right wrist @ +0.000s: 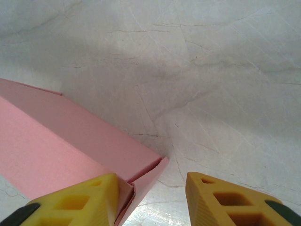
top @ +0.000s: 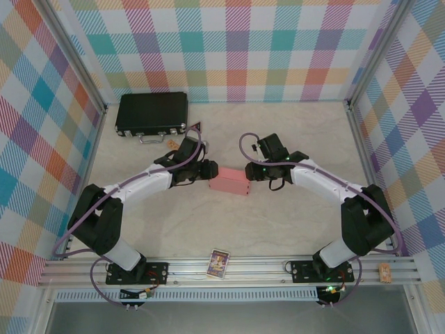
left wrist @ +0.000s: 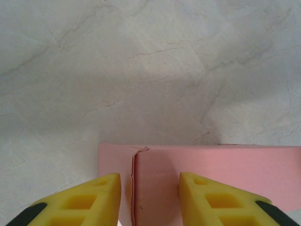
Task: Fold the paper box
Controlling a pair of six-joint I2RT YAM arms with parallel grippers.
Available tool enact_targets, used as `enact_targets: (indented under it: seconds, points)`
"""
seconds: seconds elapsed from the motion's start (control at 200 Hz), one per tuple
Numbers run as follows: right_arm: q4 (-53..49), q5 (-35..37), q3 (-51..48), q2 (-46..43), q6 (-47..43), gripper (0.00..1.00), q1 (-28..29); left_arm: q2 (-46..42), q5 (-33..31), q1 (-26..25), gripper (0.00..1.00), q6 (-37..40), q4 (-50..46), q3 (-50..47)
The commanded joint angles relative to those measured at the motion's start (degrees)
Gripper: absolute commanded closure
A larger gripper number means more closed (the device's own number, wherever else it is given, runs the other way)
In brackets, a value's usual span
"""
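The paper box [top: 230, 181] is a small closed salmon-pink rectangular box lying mid-table. My left gripper [top: 209, 172] is at its left end and my right gripper [top: 249, 170] at its right end. In the left wrist view the box [left wrist: 216, 165] lies under the open left gripper [left wrist: 149, 181], with the end-flap seam showing between the yellow fingers [left wrist: 94, 195]. In the right wrist view the right gripper [right wrist: 151, 181] stands open. Its left finger [right wrist: 80, 197] is against the box's [right wrist: 61, 136] end flap, which gapes slightly at the corner, and the other finger is over bare table.
A black hard case [top: 151, 113] with latches lies at the back left, with a small tan tag [top: 172, 142] in front of it. A picture card [top: 218, 263] rests on the near rail and a small tan piece [top: 384, 273] at the rail's right end. Plaid walls enclose the table.
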Motion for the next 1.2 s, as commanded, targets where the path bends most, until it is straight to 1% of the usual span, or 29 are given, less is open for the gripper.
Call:
enact_targets:
  seconds: [0.0, 0.145, 0.37, 0.38, 0.485, 0.64, 0.83, 0.895, 0.965, 1.04, 1.115, 1.135, 1.195]
  points:
    - [-2.84, -0.41, -2.54, 0.31, -0.49, 0.57, 0.69, 0.19, -1.69, -0.71, 0.63, 1.74, -6.23, -3.45]
    - [0.33, -4.68, -3.48, -1.94, 0.08, 0.57, 0.69, -1.65, -0.60, -0.71, 0.62, 1.99, -4.54, -5.08]
    - [3.00, -10.74, -6.09, -4.30, -1.48, 0.58, 0.71, -6.26, -0.37, -0.80, 0.60, 2.19, -1.88, -9.15]
    - [3.14, -10.90, -6.24, -4.36, -1.56, 0.58, 0.73, -6.56, -0.29, -0.84, 0.60, 2.20, -0.31, -9.40]
    - [3.85, -11.19, -7.44, -5.64, -1.88, 0.57, 0.73, -8.60, 0.10, -0.88, 0.59, 1.90, 2.56, -11.62]
    - [3.22, -10.49, -7.25, -6.18, -2.26, 0.57, 0.73, -11.46, 0.33, -0.95, 0.56, 2.12, 3.84, -13.13]
    - [2.70, -9.50, -4.58, -6.49, -2.34, 0.55, -0.31, -16.97, -2.31, -0.97, 0.42, 3.61, 3.22, -13.76]
    - [2.50, -9.86, -3.25, -6.15, -2.95, 0.55, -0.90, -18.92, -2.18, -0.97, 0.36, 4.82, 2.72, -14.04]
    - [2.51, -10.94, -1.84, -5.59, -3.61, 0.55, -1.66, -20.63, -1.32, -1.05, 0.34, 6.02, 1.60, -14.31]
    - [2.39, -13.51, 0.01, -4.25, -4.98, 0.53, -2.37, -22.10, 0.59, -1.52, 0.35, 7.58, -0.14, -14.74]
    - [1.08, -15.54, 2.72, -1.92, -6.86, 0.52, -2.52, -23.17, 1.86, -2.47, 0.40, 8.20, -0.85, -15.82]
    - [0.82, -16.03, 3.40, -1.15, -7.46, 0.51, -2.52, -23.44, 1.89, -2.79, 0.43, 8.22, -2.62, -16.24]
    - [-0.08, -17.80, 5.36, 1.19, -8.61, 0.50, -2.52, -24.32, 2.25, -3.87, 0.56, 7.98, -3.12, -17.83]
